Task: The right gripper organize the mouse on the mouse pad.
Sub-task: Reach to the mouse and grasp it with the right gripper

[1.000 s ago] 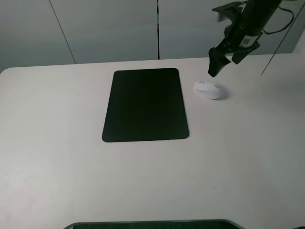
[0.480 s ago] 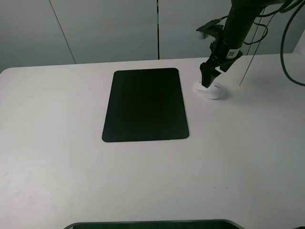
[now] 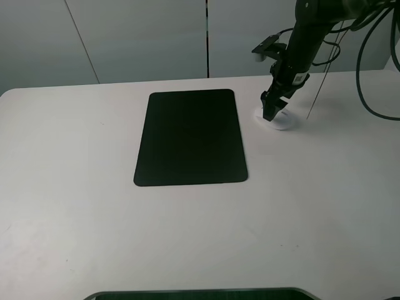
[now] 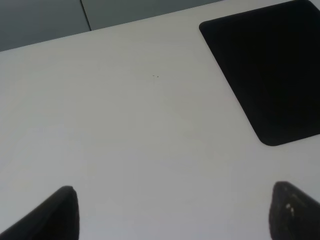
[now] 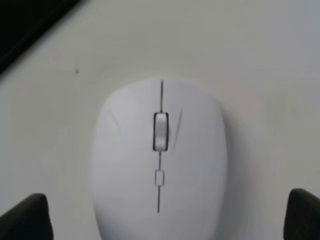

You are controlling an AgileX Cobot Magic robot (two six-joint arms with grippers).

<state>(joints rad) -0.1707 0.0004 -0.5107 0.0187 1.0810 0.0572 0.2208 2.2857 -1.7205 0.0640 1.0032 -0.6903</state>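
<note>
The white mouse (image 3: 285,121) lies on the table just right of the black mouse pad (image 3: 190,137), apart from it. My right gripper (image 3: 272,112) is down over the mouse, covering its left part. In the right wrist view the mouse (image 5: 160,160) fills the frame with its grey scroll wheel showing. The right gripper (image 5: 165,217) is open, with a fingertip (image 5: 25,217) on either side of the mouse and apart from it. A corner of the pad (image 5: 20,20) shows there too. My left gripper (image 4: 175,214) is open and empty over bare table near the pad (image 4: 270,75).
The white table (image 3: 187,231) spreads wide around the pad. Black cables (image 3: 369,75) hang by the right arm at the back right. A dark edge (image 3: 200,294) runs along the table's front. Grey wall panels stand behind.
My right gripper has come down and to the left, from above the mouse's far right onto the mouse. The mouse and pad have not moved.
</note>
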